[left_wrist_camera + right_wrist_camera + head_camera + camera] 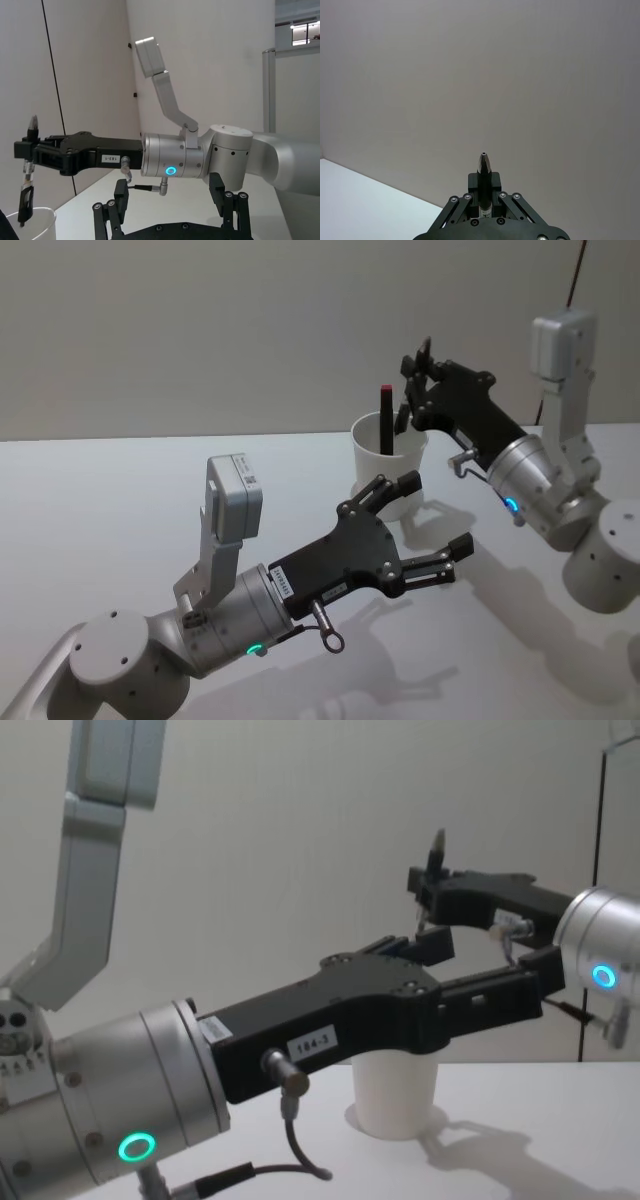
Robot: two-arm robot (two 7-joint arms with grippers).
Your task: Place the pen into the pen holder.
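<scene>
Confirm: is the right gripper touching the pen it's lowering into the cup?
Touching. Left wrist view: the right gripper is clamped on the pen, whose lower end hangs over the pen holder.

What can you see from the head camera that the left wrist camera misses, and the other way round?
Head view alone: a red-topped pen already standing in the white cup, and the left claw, open and empty, low beside that cup.

Left wrist view alone: the held pen seen side-on, upright, its lower tip hanging just above the cup's rim.

Both: the right claw shut on that pen over the cup, the pale table and the plain wall behind.
</scene>
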